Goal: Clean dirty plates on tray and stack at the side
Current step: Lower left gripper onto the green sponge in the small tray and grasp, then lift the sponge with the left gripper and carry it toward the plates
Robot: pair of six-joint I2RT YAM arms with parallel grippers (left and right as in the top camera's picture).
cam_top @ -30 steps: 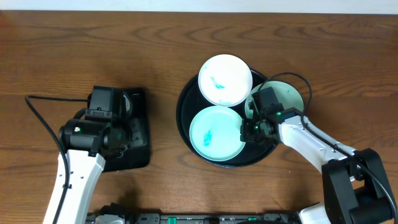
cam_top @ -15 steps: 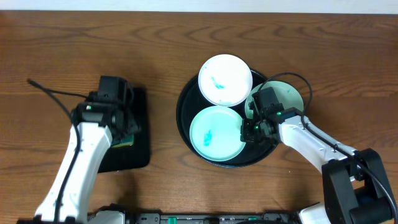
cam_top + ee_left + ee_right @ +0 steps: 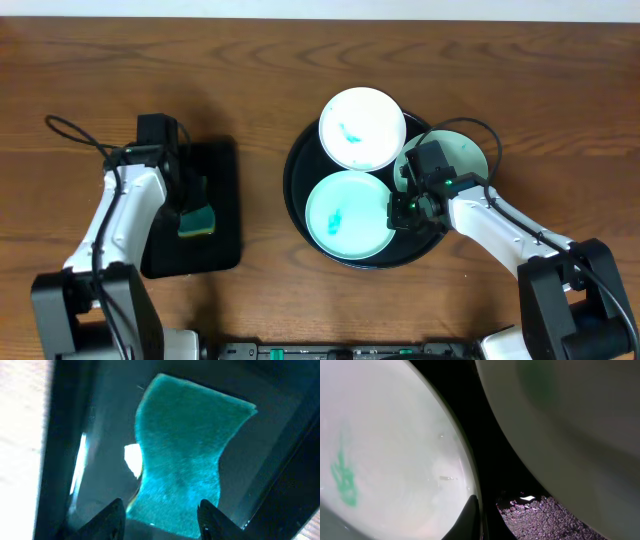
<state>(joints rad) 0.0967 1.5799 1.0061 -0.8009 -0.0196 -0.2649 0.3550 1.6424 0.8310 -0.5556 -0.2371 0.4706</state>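
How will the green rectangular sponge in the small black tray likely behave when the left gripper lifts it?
The green rectangular sponge is probably soft: its sides curve inward, so it may squash between the fingers of the left gripper. It looks fibrous, so likely not slippery. Lying flat in the small black rectangular tray, it should not roll.

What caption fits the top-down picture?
Left gripper reaches for a green sponge while the right gripper rests beside smeared plates on the black tray.
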